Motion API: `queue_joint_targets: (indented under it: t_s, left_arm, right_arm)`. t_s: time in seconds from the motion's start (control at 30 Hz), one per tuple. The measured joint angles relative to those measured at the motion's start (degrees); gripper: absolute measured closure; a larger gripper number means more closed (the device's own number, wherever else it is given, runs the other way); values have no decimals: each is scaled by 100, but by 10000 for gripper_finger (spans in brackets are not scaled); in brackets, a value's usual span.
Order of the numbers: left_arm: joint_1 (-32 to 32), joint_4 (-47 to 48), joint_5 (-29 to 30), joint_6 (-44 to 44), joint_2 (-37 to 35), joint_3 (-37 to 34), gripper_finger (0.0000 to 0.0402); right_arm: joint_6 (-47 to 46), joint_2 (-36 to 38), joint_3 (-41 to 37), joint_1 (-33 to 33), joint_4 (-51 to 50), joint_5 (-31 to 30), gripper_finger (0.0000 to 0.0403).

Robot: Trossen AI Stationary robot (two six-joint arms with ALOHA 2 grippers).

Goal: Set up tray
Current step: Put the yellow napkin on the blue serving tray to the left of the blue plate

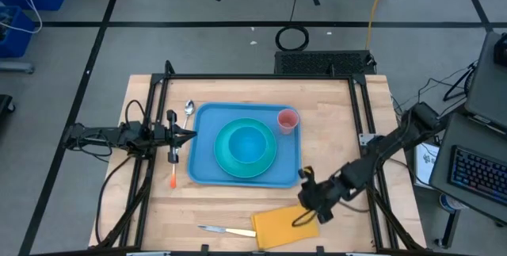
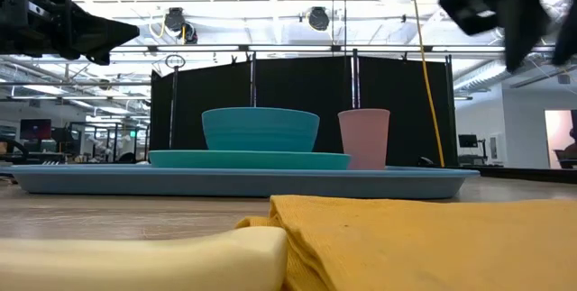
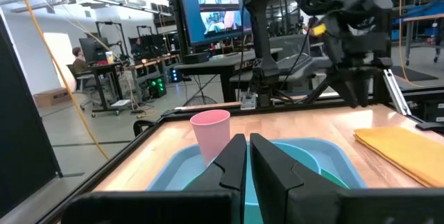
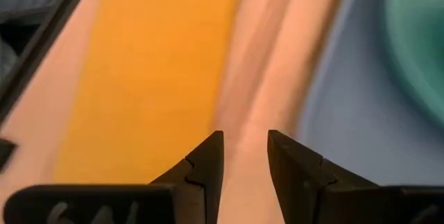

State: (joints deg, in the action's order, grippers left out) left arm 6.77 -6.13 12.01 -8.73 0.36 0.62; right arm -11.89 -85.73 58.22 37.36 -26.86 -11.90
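The low view is cutting off a lot: the pale knife handle point(image 2: 144, 259) is blurring across the bottom edge, its blade out of sight there, and the yellow cloth point(image 2: 433, 241) is filling the foreground and hiding part of the wooden worktop point(image 1: 333, 105). From above, the knife point(image 1: 226, 230) is lying near the front edge with its handle touching the cloth point(image 1: 283, 226). The right claw point(image 1: 311, 195) is hanging above the worktop between the cloth and the tray's front right corner; its own wrist view is showing the fingers point(image 4: 208, 165) standing apart with nothing between them, bare wood and blurred yellow beneath.

The tray point(image 1: 207, 129), a big blue plastic rectangle with rounded corners and a raised rim, is sitting in the middle of the worktop. Inside it a round turquoise plate point(image 1: 223, 157) is carrying a turquoise bowl point(image 1: 247, 141), and a pink cup point(image 1: 287, 120) is standing upright in the tray's far right corner. What is inside the bowl or cup I cannot make out.

The left claw point(image 1: 188, 135) is hovering just off the tray's left edge, fingers point(image 3: 232, 161) pressed together and gripping nothing. Beside it on the wood are lying a metal spoon point(image 1: 188, 110) and a slim tool with an orange handle point(image 1: 173, 178); its head is hard to tell under the arm
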Motion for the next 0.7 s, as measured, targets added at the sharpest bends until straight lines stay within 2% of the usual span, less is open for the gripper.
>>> queue_joint_targets:
  t_s: [0.2, 0.3, 0.53, 0.7]
  left_arm:
    - [0, -2, -2, 0, 0, 0, 376]
    - [2, 0, -2, 0, 0, 0, 376]
    - [0, 0, -2, 0, 0, 0, 376]
    - [2, -1, -2, 0, 0, 0, 376]
  right_arm:
    - [-692, -347, 0, 588, 152, -111, 298]
    - [-742, -573, 0, 808, 297, -328, 298]
    - [-1031, -1089, -4, 1108, 467, -361, 298]
    - [-1091, -1137, -4, 1375, 989, -946, 298]
